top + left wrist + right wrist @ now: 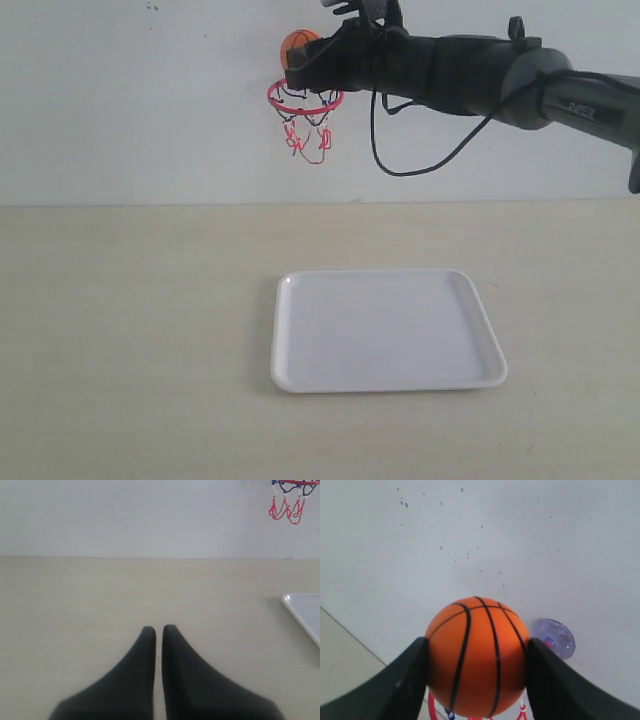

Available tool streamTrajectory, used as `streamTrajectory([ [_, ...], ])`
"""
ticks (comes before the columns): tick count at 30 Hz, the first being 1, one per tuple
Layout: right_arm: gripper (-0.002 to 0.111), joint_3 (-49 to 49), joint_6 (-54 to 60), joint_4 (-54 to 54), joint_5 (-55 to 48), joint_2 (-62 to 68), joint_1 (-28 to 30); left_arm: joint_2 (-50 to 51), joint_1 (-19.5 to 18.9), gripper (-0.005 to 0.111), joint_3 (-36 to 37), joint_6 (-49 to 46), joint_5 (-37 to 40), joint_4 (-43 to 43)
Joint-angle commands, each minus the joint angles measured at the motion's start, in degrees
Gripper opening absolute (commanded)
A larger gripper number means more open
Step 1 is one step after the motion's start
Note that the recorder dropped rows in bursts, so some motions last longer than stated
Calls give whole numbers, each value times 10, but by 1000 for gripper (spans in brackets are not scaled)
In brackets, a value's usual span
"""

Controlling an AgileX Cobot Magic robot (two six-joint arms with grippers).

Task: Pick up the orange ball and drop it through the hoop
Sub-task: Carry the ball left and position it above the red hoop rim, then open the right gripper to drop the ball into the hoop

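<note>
The orange ball [297,43] [476,655] is held up at the wall, just above the hoop [305,100], with my right gripper [298,62] [476,655] shut on it from both sides. The hoop's red ring [432,705] shows directly beneath the ball, and its clear suction cup [554,638] sticks to the wall beside it. Red and dark net strings [286,505] hang at the top corner of the left wrist view. My left gripper [158,629] is shut and empty, well above the beige table.
A white rectangular tray [387,330] [305,612] lies on the beige table [130,330], below and slightly right of the hoop. A black cable [420,160] loops down from the right arm in front of the white wall.
</note>
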State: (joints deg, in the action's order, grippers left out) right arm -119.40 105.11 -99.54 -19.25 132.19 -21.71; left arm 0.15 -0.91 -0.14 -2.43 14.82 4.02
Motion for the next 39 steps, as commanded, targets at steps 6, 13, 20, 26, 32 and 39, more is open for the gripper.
streamTrajectory([
  [6, 0, -21, -3, -4, 23, 11, 1, -2, -2, 4, 1, -3, -2, 5],
  [13, 0, -21, -3, -4, 12, 11, 1, -2, -2, 4, 1, -3, -2, 5],
  [20, 23, -21, -3, -4, 42, 12, 1, -2, -2, 4, 1, -3, -2, 5],
  [26, 28, -49, -2, -4, 37, 43, 0, -2, -2, 4, 1, -3, -2, 5],
  [32, 66, -52, -3, -4, 74, 45, 0, -2, -2, 4, 1, -3, -2, 5],
  [39, 66, -52, -7, -4, 59, 43, 0, -2, -2, 4, 1, -3, -2, 5],
])
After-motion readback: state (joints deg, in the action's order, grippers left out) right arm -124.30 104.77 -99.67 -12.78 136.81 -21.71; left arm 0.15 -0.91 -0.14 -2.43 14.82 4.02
